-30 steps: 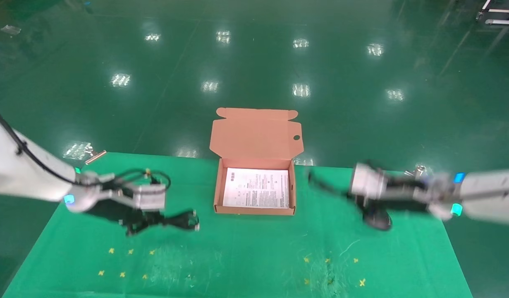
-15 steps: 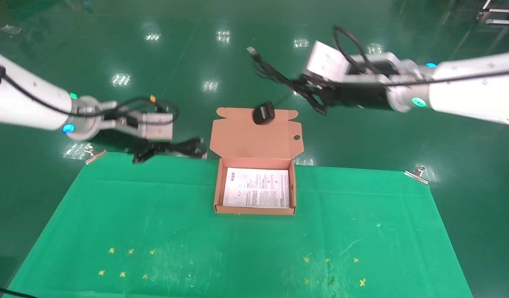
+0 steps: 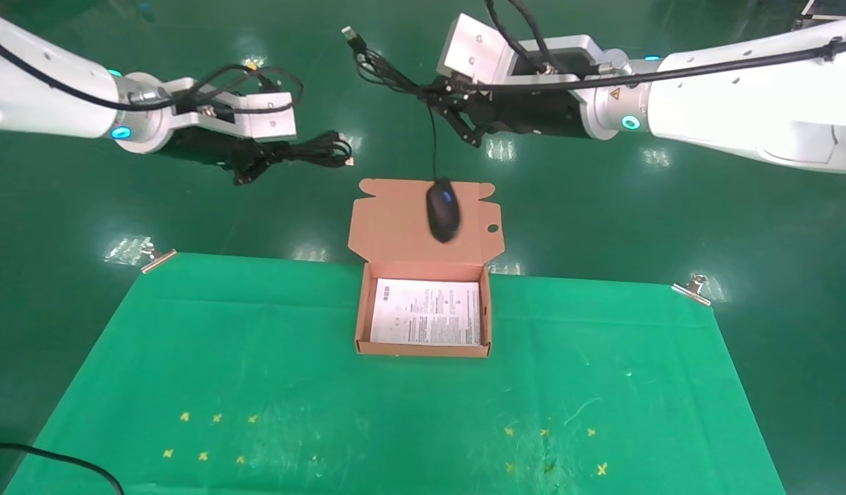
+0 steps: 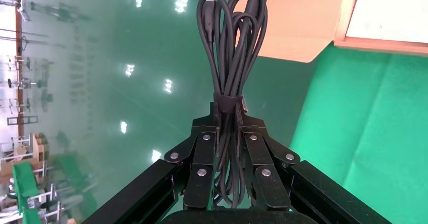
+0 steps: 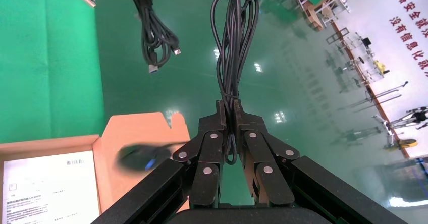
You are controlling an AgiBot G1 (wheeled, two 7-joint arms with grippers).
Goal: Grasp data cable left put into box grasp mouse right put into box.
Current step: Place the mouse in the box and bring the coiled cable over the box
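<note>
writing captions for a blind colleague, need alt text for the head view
Two raised robot arms flank an open cardboard box on a green table. The right gripper holds a cord with the mouse dangling; the left gripper holds the data cable.

I count one box point(image 3: 425, 275) on one green cloth point(image 3: 258, 385), centre of the frame. One mouse point(image 3: 442, 210) hangs just above it, and one data cable point(image 3: 306, 150) sits upper left. Two grippers: the left gripper point(image 3: 247, 165) upper left, the right gripper point(image 3: 457, 113) upper centre. Two metal clips point(image 3: 158, 259) at the cloth's far corners. I see twelve small yellow crosses point(image 3: 203, 455), six lower left, six lower right.
</note>
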